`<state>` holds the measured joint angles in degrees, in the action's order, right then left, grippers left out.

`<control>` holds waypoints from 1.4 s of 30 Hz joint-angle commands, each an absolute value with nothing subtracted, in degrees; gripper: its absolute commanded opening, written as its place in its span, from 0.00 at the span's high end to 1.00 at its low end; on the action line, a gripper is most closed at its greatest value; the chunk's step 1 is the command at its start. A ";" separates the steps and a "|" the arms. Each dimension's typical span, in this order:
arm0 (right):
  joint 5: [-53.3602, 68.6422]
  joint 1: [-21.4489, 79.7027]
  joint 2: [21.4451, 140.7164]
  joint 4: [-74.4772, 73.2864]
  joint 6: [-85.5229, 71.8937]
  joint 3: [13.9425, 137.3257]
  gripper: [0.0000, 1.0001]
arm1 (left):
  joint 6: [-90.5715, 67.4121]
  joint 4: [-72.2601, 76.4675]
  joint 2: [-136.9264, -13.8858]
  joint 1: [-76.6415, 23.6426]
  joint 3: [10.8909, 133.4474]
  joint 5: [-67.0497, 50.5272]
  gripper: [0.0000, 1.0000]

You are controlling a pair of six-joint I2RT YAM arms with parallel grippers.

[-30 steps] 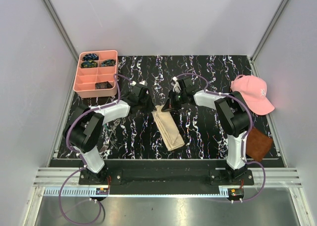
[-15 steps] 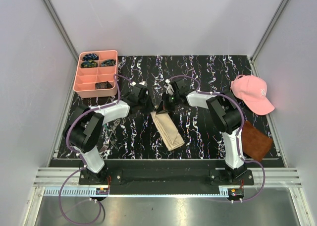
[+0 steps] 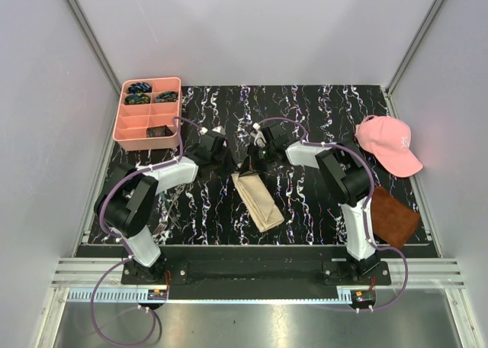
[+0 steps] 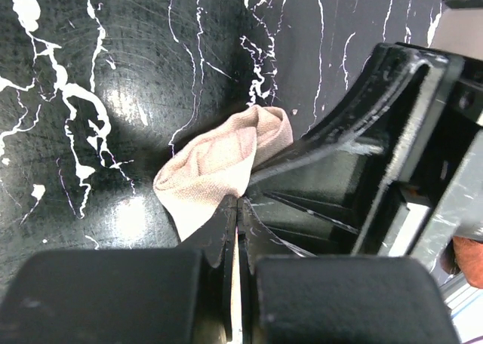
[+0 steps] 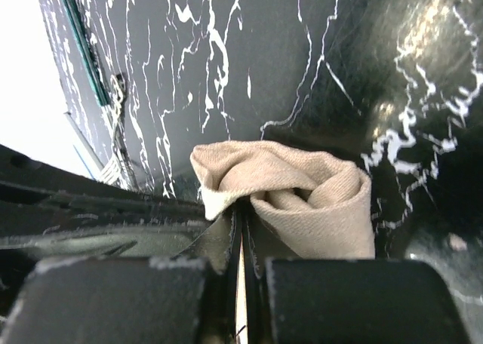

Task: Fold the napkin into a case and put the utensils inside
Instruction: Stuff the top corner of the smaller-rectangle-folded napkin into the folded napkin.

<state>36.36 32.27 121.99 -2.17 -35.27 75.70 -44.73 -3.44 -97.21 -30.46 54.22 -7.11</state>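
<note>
The napkin (image 3: 258, 201) lies mid-table as a narrow tan strip, with its far end bunched up. At that far end my left gripper (image 3: 230, 165) is shut on one corner of the cloth. In the left wrist view the napkin (image 4: 219, 165) puckers out just beyond the closed tips of the left gripper (image 4: 236, 203). My right gripper (image 3: 252, 162) pinches the neighbouring corner. In the right wrist view the napkin (image 5: 302, 187) rolls up ahead of the right gripper (image 5: 241, 205). The utensils (image 3: 171, 204) lie to the left by the left arm, and a fork (image 5: 115, 159) shows in the right wrist view.
A pink compartment tray (image 3: 122, 128) with small dark blue-green items stands at the back left. At the right edge rests a pink cap (image 3: 390, 143), with a dark brown square (image 3: 397, 219) nearer the front. The two grippers are almost touching.
My right gripper has moved left towards the left gripper, drawing the napkin's far end slightly left and bunching it. The left gripper has barely moved.
</note>
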 commanded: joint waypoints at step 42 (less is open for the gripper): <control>30.15 33.57 103.64 -7.46 -33.93 58.88 0.91 | -43.69 2.20 -101.26 -30.94 54.85 -9.58 0.82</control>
<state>32.14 32.38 109.25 -0.84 -36.45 57.71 -46.28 2.28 -104.49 -30.48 55.77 -10.66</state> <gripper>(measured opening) 0.079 0.075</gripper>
